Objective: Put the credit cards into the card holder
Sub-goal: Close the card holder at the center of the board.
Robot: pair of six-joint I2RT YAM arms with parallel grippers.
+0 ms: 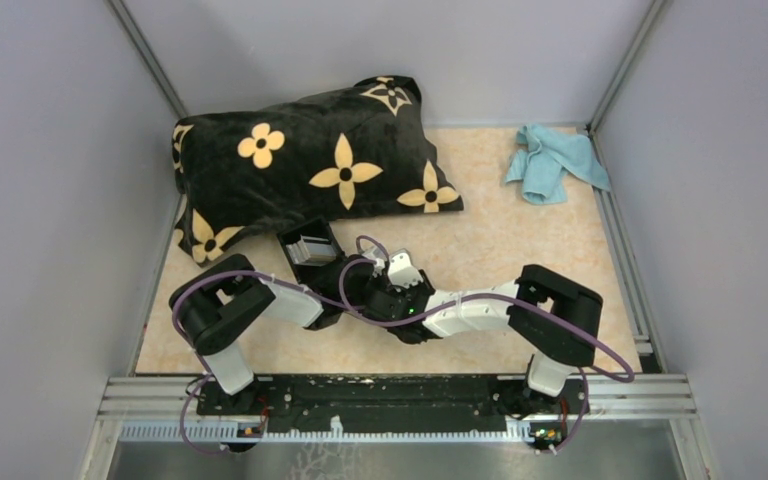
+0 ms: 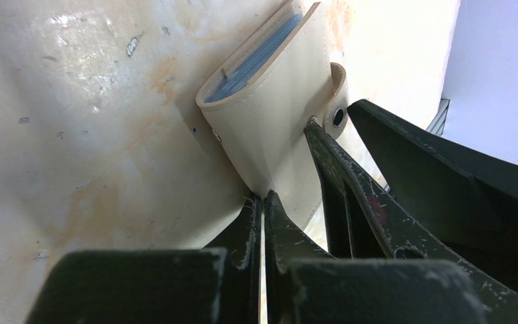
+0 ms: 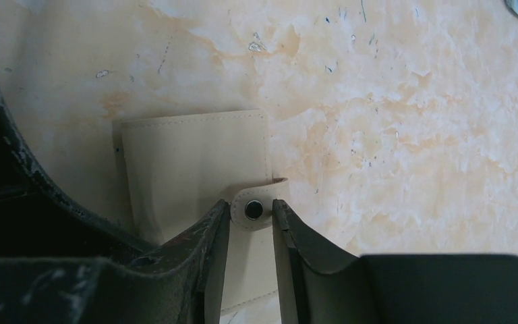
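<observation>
Tools meet low over the pale marbled tabletop point(image 3: 411, 135). The left tool point(image 2: 263, 197) is pressed together on the bottom edge of a pale beige stitched sleeve point(image 2: 276, 128). The right tool point(image 3: 250, 206) stands narrowly spread, one finger each side of the sleeve's snap tab point(image 3: 264, 192) (not visibly squeezing it). A thin blue-grey credit card point(image 2: 256, 61) shows in the sleeve's open mouth, so it is not yet in the black boxy card holder with grey ribbed slots point(image 1: 308, 250), which sits just beyond the tools, against the black pillow with yellow flowers point(image 1: 300, 160). Risks, as I judge them: the right fingers may slide off the small tab, or tug the sleeve out of the left tool's thin edge grip. If the sleeve tips mouth-down, the card could slip out.
</observation>
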